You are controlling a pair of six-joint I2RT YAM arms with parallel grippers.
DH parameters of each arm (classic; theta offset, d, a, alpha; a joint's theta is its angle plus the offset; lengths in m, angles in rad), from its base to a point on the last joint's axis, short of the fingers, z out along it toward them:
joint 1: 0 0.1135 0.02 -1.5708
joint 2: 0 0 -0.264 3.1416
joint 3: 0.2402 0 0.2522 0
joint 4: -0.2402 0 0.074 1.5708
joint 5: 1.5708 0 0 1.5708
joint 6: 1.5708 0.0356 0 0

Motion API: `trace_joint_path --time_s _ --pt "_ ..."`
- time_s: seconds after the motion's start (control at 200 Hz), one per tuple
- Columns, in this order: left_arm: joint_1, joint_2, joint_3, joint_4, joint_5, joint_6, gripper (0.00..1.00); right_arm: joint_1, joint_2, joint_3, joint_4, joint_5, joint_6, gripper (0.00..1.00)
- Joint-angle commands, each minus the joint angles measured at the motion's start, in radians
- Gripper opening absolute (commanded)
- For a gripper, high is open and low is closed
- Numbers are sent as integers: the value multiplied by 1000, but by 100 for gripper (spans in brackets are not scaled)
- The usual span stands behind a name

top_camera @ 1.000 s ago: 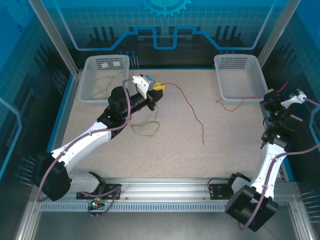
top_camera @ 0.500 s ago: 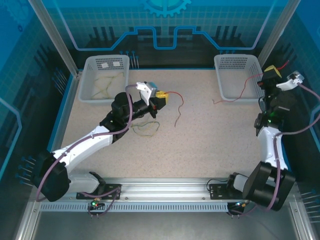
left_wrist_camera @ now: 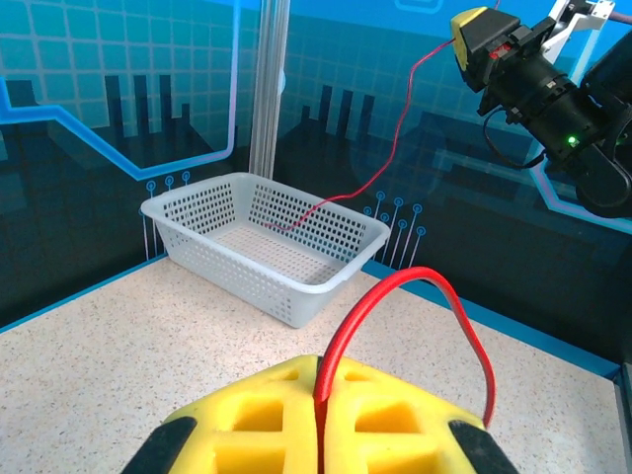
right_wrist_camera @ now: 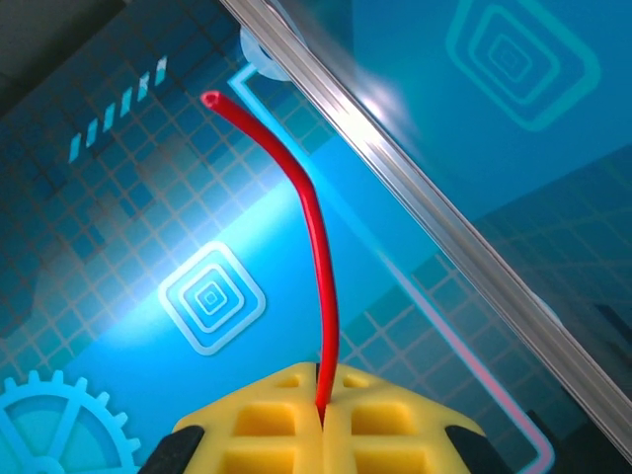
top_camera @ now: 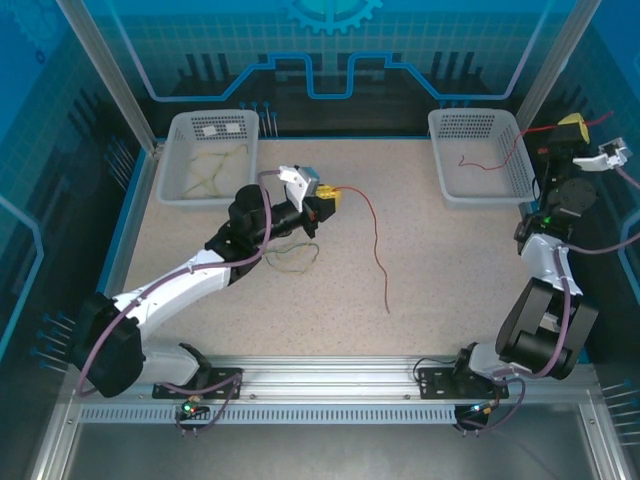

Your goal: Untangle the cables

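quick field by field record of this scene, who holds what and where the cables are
left fingers: shut on a red cable trailing across the table
right fingers: raised, shut on a second red cable, its tail in the right basket
left basket: pale cables inside
table: loose greenish cable beside the left arm

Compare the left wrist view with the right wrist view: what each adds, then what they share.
Left wrist view: a white basket on the table, with the right gripper raised beyond it, its red cable trailing into the basket. Right wrist view: that cable's free end sticking up past a metal post. Both: yellow fingers shut on a cable before a blue wall; the left gripper pinches a second red cable.
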Motion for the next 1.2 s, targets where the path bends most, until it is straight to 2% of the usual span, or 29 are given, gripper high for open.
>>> trace_joint_path --time_s 0.0,0.125,0.22,0.33,0.46,0.575,0.66,0.8,0.885,1.0,1.086,1.196 --pt "-7 12 9 31 25 -13 0 18 -45 -90 95 88 -111 0" --pt "-9 26 8 38 29 -20 0 1 -34 -245 168 217 -97 0" --pt "-11 26 12 29 36 -21 0 -55 49 -278 190 215 -14 0" --pt "-11 17 17 7 31 -8 0 -107 195 -252 289 129 102 0" --pt "-16 18 18 3 19 -1 0 -105 281 -215 289 138 158 0" --pt "-20 38 23 18 14 -11 0 -55 286 -166 181 153 76 0" --pt "-28 64 50 -3 17 -11 0 1 313 -131 178 157 12 0" --pt "-48 85 80 -23 17 2 0 32 442 25 93 80 44 0" --pt "-55 88 96 -44 11 13 0 69 518 90 76 110 20 0" --pt "-59 83 99 -58 2 21 0 100 591 205 -68 112 -22 1" --pt "-60 82 99 -69 -6 27 0 121 643 329 -258 83 -59 0" --pt "-60 85 98 -72 -12 29 0 159 669 433 -469 159 -145 3"
